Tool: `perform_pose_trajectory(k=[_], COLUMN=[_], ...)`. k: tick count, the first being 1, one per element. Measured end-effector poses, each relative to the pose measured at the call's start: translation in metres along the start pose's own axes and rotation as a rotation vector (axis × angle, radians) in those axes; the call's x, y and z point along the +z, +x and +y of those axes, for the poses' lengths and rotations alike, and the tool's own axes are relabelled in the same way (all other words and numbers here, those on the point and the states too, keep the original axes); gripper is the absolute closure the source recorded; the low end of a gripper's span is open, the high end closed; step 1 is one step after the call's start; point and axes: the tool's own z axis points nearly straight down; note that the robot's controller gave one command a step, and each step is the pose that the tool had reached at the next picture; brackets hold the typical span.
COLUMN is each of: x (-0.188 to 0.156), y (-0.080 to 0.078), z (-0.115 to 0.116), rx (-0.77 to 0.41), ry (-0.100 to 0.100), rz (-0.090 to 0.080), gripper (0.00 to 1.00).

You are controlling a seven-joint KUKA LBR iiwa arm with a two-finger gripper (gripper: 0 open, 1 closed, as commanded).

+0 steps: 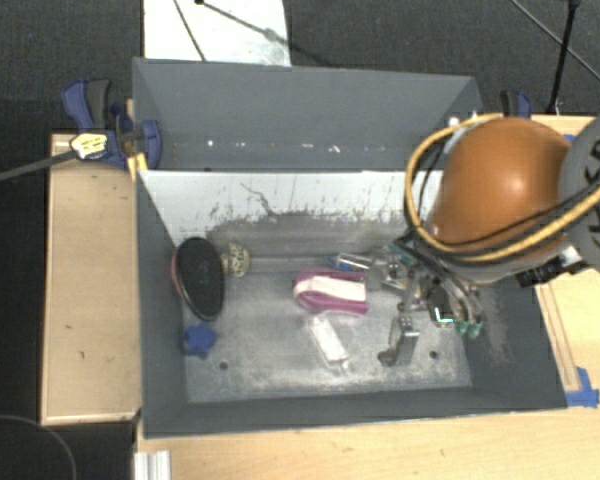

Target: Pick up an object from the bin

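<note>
My gripper hangs low over the right part of the bin floor, with nothing seen held in it. Closest to it, a hand's width to its left, lies a small white oblong piece. Just above that piece rests a pink-and-white rounded thing with a purple stripe. A small metallic bit with a blue end lies by the back wall, left of the gripper's body.
A black oval brush-like thing sits at the far left, with a small blue piece below it and a pale round bit beside it. The arm's orange dome and cables overhang the bin's right side.
</note>
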Motion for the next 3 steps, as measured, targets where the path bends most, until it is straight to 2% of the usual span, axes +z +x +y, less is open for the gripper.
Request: perform_pose_trajectory(k=[1, 2, 3], x=[0.083, 0.157, 0.149], y=[-0.066, -0.085, -0.09], z=[0.007, 0.005, 0.005], rx=[0.118, 0.008, 0.011], ry=[-0.001, 0.0, -0.002], rz=[-0.004, -0.01, -0.028], gripper=[0.0, 0.0, 1.0])
